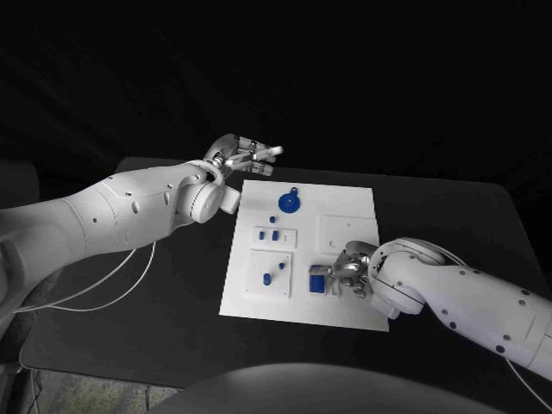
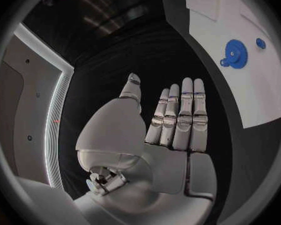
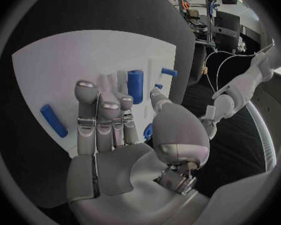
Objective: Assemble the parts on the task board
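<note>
The right hand (image 1: 354, 269) is hovering over the task board's (image 1: 351, 205) near edge, fingers (image 3: 97, 112) curled, holding nothing. The blue parts (image 1: 316, 281) beside it are probably light, rigid and slippery; pinching their sides seems best.

We seem to be in a robotics lab or test workshop: a bare black surface (image 1: 450, 216) carries one white task board (image 1: 351, 207) set squarely before the robot, against dark surroundings. In the right wrist view, toward one o'clock, we see racks or benches crowded with equipment and monitors (image 3: 225, 20), and loose white cables (image 1: 102, 293) trail by the other arm at two o'clock.
</note>
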`<state>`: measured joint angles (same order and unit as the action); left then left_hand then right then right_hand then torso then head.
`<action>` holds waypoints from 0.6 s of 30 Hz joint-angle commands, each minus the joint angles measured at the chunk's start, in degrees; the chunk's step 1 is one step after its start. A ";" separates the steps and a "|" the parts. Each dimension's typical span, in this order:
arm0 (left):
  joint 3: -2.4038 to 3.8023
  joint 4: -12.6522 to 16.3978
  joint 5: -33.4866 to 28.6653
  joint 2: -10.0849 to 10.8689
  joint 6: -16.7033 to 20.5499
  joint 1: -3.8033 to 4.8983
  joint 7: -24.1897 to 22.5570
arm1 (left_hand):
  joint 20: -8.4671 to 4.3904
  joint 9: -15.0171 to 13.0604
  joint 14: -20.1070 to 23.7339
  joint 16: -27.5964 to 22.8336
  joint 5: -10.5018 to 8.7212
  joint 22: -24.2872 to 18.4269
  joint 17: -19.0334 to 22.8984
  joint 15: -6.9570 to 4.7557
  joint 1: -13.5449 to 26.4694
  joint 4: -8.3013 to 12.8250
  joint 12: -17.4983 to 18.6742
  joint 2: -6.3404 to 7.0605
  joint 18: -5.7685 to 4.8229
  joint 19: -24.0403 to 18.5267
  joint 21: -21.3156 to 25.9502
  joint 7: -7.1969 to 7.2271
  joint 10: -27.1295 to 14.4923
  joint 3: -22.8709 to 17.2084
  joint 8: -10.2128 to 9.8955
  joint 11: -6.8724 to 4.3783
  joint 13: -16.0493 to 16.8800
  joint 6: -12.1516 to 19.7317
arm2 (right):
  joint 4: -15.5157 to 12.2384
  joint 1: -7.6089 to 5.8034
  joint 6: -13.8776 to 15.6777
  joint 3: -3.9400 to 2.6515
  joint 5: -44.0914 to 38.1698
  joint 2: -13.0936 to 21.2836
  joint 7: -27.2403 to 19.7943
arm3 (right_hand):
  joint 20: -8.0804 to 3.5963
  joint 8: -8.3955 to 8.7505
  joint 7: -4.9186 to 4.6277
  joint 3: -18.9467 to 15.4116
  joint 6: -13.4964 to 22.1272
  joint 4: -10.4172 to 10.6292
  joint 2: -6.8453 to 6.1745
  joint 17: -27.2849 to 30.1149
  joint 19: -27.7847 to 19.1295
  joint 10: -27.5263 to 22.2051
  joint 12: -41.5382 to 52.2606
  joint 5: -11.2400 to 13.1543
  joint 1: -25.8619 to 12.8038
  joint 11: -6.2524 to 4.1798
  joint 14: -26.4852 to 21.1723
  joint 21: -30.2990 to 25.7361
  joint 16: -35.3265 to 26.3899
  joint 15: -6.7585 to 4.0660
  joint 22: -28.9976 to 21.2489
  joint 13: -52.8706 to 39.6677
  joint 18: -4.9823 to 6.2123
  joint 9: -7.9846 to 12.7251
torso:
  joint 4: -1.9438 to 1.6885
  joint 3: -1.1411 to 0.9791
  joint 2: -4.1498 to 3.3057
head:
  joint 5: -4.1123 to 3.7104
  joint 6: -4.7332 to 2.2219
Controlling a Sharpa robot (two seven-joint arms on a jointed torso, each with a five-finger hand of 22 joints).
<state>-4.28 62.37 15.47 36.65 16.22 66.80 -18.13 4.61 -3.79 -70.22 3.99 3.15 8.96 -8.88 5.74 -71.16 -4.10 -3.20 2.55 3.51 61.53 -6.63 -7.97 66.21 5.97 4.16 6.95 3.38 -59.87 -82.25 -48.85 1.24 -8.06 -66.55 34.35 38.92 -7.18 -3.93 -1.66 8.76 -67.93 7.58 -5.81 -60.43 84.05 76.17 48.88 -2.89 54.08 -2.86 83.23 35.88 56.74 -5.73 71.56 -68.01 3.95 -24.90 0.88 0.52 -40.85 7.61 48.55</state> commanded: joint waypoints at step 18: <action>0.05 0.19 0.02 0.23 -0.38 0.04 -0.33 | 0.21 -0.09 0.31 -0.17 0.26 -0.37 -0.13 -0.09 0.23 -0.13 -0.29 -0.61 -0.61 -0.01 -0.62 0.03 -0.18 0.00 -0.13 -0.04 0.10 0.44 | -3.92 0.08 1.64 -0.59 -1.03 4.78 -4.07 | -0.30 0.23 0.00 4.20 -0.92 -4.80 -0.76 -0.25 2.85 0.37 1.02 0.10 3.63 0.08 0.11 0.09 -0.55 -0.34 0.21 -1.12 -0.47 -0.81 | 0.15 -0.05 0.04 | -0.04 -0.12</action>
<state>-4.28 62.42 15.49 36.90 16.23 66.80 -17.97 4.61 -3.79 -70.22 3.99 3.15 8.66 -8.94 5.74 -70.94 -4.10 -3.20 2.33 3.51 61.53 -7.08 -7.97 66.22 5.97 4.16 6.95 3.43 -59.87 -85.75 -48.77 2.17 -8.57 -66.84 38.79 36.76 -7.17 -3.93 -1.63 12.74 -68.61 2.66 -6.11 -60.67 84.04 76.17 49.67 -2.89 57.72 -2.86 83.23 35.88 56.56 -5.73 71.71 -69.05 3.95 -25.66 0.97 0.44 -40.86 7.68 48.48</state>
